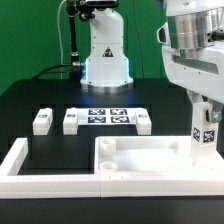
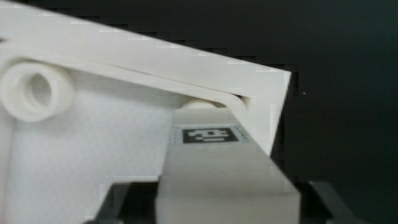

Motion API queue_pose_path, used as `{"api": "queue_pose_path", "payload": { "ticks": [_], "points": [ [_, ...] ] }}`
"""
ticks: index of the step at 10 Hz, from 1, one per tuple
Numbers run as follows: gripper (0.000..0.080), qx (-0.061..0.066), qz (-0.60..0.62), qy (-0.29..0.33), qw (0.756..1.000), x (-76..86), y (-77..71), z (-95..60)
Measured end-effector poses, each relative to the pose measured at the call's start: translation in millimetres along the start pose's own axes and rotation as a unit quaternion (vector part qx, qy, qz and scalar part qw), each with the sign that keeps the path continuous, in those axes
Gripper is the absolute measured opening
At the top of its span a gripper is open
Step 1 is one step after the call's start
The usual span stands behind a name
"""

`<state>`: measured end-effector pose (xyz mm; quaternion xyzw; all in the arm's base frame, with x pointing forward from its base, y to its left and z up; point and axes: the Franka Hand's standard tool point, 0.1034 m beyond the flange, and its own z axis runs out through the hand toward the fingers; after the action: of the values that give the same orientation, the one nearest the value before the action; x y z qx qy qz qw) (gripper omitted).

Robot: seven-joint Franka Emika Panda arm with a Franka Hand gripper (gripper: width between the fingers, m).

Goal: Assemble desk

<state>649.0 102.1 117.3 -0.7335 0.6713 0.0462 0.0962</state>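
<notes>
On the exterior view's left lie the long white bars [image 1: 20, 158] that make a border on the black table. Behind them lie two loose legs, well apart from the claw: the first leg [image 1: 41, 121] and, just beside it, the second leg [image 1: 70, 122]. Next comes the flat marker board [image 1: 105, 117]. A third leg [image 1: 143, 123] lies at its far end.

In front of these lies the desk top [image 1: 130, 165], a white tray with a raised rim. It lies flat, and its long side runs from left to right.

On the exterior view's right is the claw [image 1: 207, 125]. It is squeezed tight on the fourth leg [image 1: 209, 138]. This leg stands straight up and down, and its tag faces the camera.

The wrist view shows the same leg [image 2: 222, 165] held between the two dark fingers. Its free end points at a corner of the desk top [image 2: 107, 150]. A round hole [image 2: 32, 90] sits a little way off along the top.

So the leg is right at the top's corner on the exterior view's right, with the corner below it. I think the next move is to let go of the leg at that corner. I cannot tell if the leg touches it yet.
</notes>
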Motion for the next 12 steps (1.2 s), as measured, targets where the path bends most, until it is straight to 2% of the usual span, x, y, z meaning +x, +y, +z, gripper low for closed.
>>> {"api": "queue_pose_path", "payload": {
  "ticks": [1, 2, 3, 4, 5, 6, 7, 9, 10, 11, 12],
  "points": [
    [0.0377, 0.000, 0.000, 0.000, 1.000, -1.2, 0.1, 0.4],
    [0.0377, -0.004, -0.012, 0.001, 1.000, -2.8, 1.2, 1.2],
    [0.0556, -0.037, -0.093, 0.001, 0.995, -7.5, 8.5, 2.2],
    [0.0556, -0.042, -0.132, -0.001, 0.990, -10.8, 6.8, 0.5],
    [0.0630, -0.048, -0.235, 0.002, 0.971, -9.6, 6.1, -1.3],
    [0.0643, -0.051, -0.341, 0.002, 0.939, -8.1, 5.7, -0.7],
    [0.0643, -0.051, -0.354, 0.000, 0.934, -8.7, 5.8, -0.3],
    [0.0649, -0.051, -0.420, -0.004, 0.906, -8.3, 5.9, -0.2],
    [0.0649, -0.055, -0.473, -0.003, 0.880, -4.7, 6.2, -1.0],
    [0.0649, -0.063, -0.540, 0.004, 0.840, 2.9, 5.0, -3.3],
    [0.0649, -0.064, -0.585, 0.010, 0.809, 3.5, 2.3, -4.8]
  ]
}}
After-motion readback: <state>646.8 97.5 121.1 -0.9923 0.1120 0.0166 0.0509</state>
